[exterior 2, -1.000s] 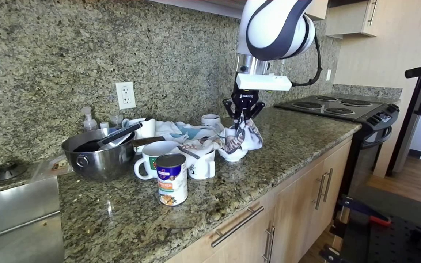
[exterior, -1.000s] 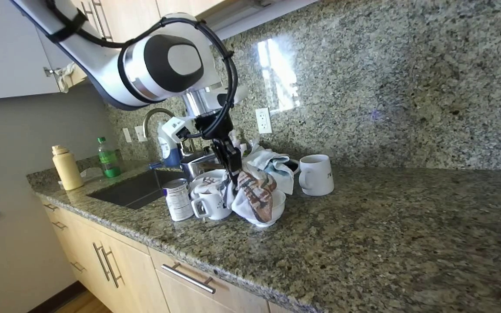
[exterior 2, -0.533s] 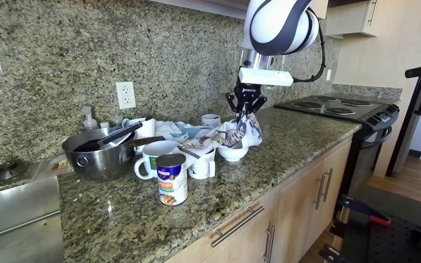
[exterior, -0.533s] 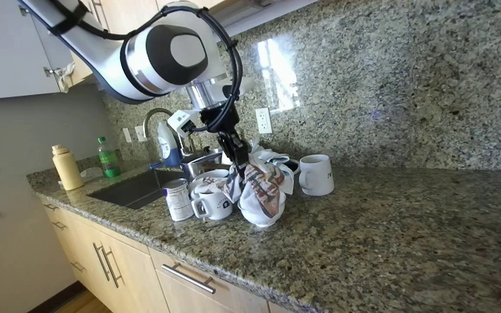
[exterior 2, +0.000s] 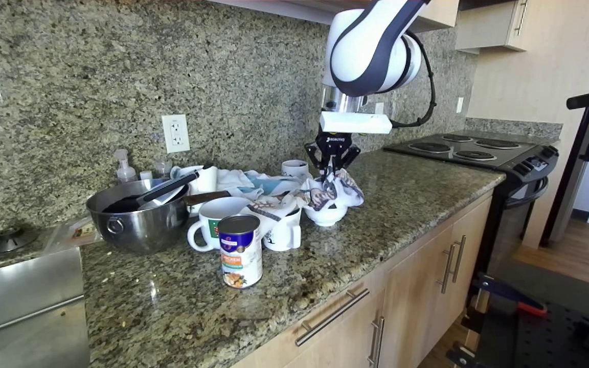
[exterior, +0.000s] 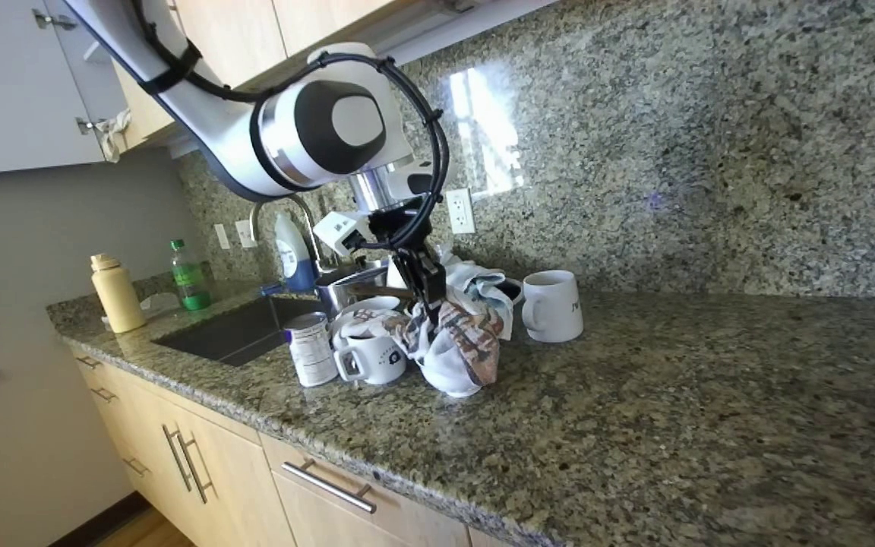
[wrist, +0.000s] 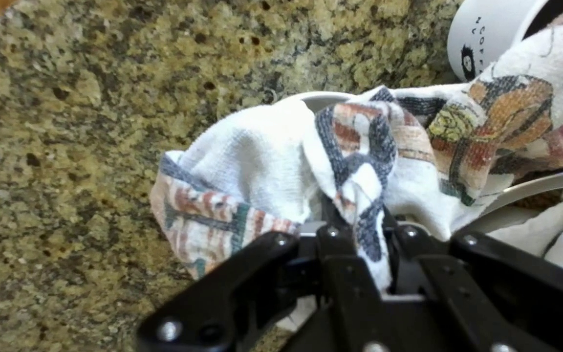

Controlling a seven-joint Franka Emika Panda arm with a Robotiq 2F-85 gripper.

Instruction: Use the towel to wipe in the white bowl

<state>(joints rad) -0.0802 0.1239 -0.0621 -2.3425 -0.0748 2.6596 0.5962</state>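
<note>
Towel point(wrist: 359, 137) pinched tight between the jaws, bunched over the rim of the white bowl point(exterior 2: 326, 215) upright on the bench point(exterior: 673, 425), far end trailing across a mug point(exterior 2: 280, 236) beside it. Step in hand: probably the wiping, though contact inside is hidden. Next move likely calls for pressing down and sweeping round the inside, without tipping the bowl or tugging that mug.

In an exterior view, the gripper point(exterior: 434, 310) is now farther right, near the frame's middle, and the towel point(exterior: 475, 334) hides the right edge of the bowl point(exterior: 454, 384).
</note>
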